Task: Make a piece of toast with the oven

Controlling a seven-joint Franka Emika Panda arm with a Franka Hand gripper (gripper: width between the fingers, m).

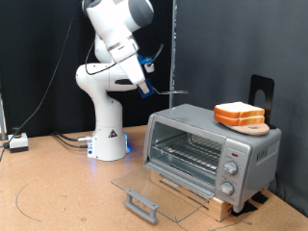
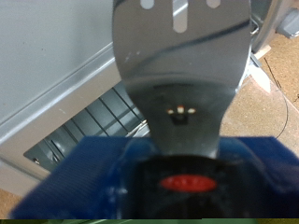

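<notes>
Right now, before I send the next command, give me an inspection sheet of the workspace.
Surface: brown table, bare in front.
Oven: glass door folded open and down, wire rack inside with nothing seen on it.
Toast: stacked slices on a round board on top of the oven.
Clutter: black stand behind the toast.
Tool: raised to the exterior view's left of the oven, carrying a metal spatula above the oven; blade bare.
Cables: several on the table beside the robot base.
Surroundings: dark curtain, dark grey wall.
</notes>
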